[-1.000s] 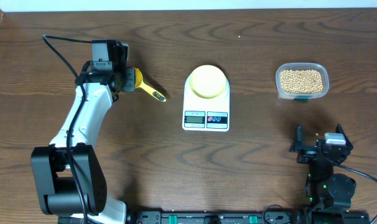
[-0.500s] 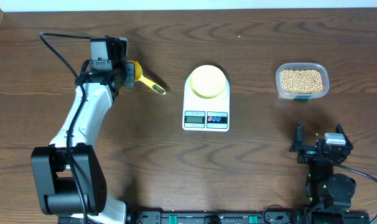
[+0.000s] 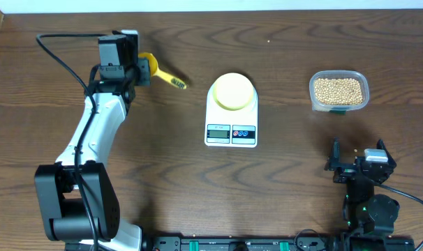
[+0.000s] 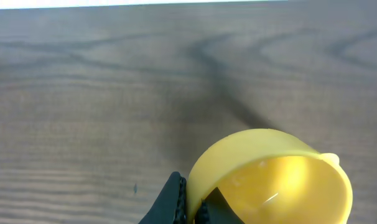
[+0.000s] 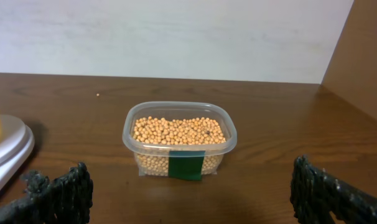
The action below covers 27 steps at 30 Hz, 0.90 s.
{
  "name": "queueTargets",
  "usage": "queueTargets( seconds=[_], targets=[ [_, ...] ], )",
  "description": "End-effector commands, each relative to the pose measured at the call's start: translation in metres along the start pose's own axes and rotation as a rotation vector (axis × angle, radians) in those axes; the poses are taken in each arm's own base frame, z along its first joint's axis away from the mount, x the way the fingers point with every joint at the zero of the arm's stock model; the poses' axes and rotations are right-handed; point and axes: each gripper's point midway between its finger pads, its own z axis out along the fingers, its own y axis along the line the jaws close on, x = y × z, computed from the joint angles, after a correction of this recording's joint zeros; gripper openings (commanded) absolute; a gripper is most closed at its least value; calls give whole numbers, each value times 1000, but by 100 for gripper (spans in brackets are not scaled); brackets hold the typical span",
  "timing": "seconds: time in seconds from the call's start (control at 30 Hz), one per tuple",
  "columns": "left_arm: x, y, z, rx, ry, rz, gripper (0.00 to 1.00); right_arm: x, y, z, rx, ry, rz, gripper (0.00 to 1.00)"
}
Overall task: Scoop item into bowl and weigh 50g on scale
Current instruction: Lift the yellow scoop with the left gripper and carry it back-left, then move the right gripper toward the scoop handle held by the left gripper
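- Left hand is gripping the scoop, now shifted farther back: pickup done.
- Right hand is idling wide open.
- Beans are waiting far right; bowl is sitting on scale.

beans: tan, filling tub | bowl: pale, atop white scale

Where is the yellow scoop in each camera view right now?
Overhead: yellow scoop upper left, handle angled toward the scale.
Left wrist: yellow scoop bottom right, rim pinched by the left gripper.
Right wrist: not in view.
Shared landmark: table's far edge against the white wall.
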Motion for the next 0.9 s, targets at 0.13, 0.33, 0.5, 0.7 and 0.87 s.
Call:
queueTargets(
  seconds=[0.13,0.33,0.5,0.7,0.87],
  targets=[
    [-39,4,-11,-2,-150,-185,8,0,1,0,-6,0,9,99],
    [-68,5,-17,20,-267,-293,8,-10,-2,0,8,-43,6,99],
    [-90,6,-24,45,-362,-366,8,-25,-3,-2,12,-102,7,99],
    [-98,6,-27,53,-398,-377,8,-34,-3,-3,10,-139,65,99],
    [-98,6,-27,52,-396,-377,8,-43,-3,-4,6,-176,90,99]
  ],
)
